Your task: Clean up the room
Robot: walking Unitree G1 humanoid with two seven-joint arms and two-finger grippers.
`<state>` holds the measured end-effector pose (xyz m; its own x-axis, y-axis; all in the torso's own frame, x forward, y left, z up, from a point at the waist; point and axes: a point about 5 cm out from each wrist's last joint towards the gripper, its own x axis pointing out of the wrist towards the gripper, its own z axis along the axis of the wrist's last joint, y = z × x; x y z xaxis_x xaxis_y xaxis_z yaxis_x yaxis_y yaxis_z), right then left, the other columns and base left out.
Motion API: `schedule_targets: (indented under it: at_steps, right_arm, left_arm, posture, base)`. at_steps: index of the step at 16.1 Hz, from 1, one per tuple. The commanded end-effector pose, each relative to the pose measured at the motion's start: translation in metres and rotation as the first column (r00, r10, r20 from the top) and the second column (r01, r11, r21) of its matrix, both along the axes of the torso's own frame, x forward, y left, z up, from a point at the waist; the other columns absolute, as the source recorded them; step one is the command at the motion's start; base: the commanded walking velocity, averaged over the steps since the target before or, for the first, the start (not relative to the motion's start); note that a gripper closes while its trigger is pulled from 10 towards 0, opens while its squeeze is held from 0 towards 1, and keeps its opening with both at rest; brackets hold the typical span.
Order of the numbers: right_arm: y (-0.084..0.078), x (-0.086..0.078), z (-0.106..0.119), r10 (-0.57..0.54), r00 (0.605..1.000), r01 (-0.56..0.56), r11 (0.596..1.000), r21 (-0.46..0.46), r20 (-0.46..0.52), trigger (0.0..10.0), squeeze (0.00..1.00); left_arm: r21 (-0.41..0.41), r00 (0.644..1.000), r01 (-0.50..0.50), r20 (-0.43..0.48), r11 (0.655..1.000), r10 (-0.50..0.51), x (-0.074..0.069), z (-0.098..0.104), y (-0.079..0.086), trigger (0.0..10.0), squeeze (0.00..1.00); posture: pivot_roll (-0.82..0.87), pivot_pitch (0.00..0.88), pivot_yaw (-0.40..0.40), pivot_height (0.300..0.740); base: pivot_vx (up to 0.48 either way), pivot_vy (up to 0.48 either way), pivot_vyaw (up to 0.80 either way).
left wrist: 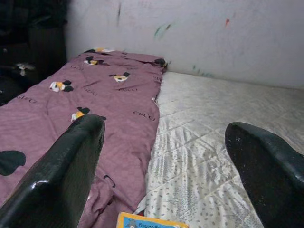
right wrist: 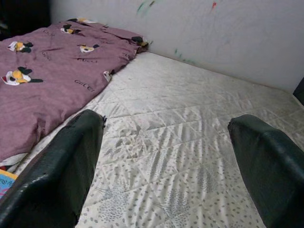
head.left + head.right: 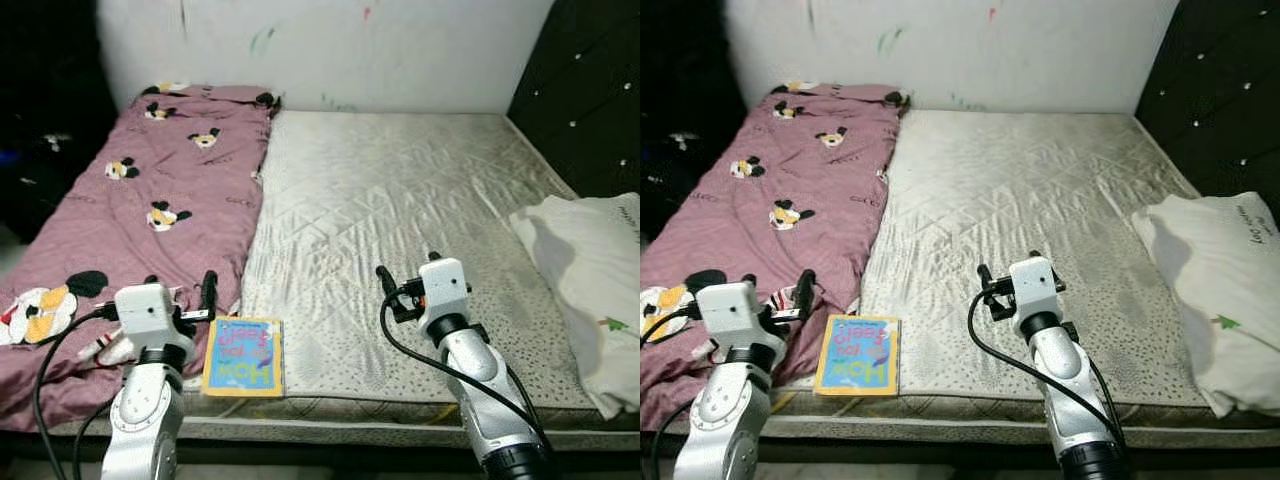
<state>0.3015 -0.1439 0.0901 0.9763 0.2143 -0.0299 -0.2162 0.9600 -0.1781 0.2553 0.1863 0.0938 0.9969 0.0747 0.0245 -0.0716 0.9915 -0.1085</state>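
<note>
A small children's book [image 3: 243, 357] with a yellow and blue cover lies flat near the mattress's front edge, beside the hem of a purple cartoon-mouse blanket [image 3: 150, 200]. My left gripper [image 3: 181, 286] hovers open just to the left of the book, over the blanket's lower edge, with nothing between its fingers. The book's top edge [image 1: 152, 222] peeks in below the left fingers [image 1: 61, 175]. My right gripper [image 3: 408, 268] stands open and empty above the bare mattress [image 3: 400, 200], to the right of the book. A white pillow [image 3: 590, 280] rests on the bed's right side.
A white wall [image 3: 330, 50] with crayon marks closes the far side of the bed. A dark tufted headboard [image 3: 585, 90] rises at the right. Dark clutter [image 3: 40, 150] fills the floor on the left. The mattress's front edge [image 3: 330, 425] runs just before me.
</note>
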Motion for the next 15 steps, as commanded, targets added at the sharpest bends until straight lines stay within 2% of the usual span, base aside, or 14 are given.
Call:
schedule_targets:
  at_steps: [1,15]
  right_arm:
    - [-0.0009,0.0021,0.0001,0.001,1.0,-0.001,1.0,0.001,-0.001,10.0,0.0]
    - [0.0003,0.0025,-0.0011,0.01,1.0,-0.01,1.0,-0.012,0.0,10.0,0.0]
  left_arm:
    - [0.002,1.0,-0.006,-0.007,1.0,0.006,0.0017,-0.0012,-0.0004,10.0,0.0]
    - [-0.019,1.0,-0.018,-0.018,1.0,0.017,0.0034,-0.0025,-0.0012,10.0,0.0]
  posture:
    - [0.03,0.0,-0.03,0.74]
    - [0.03,0.0,-0.029,0.74]
  base:
    - [0.0,0.0,0.0]
    - [0.0,0.0,0.0]
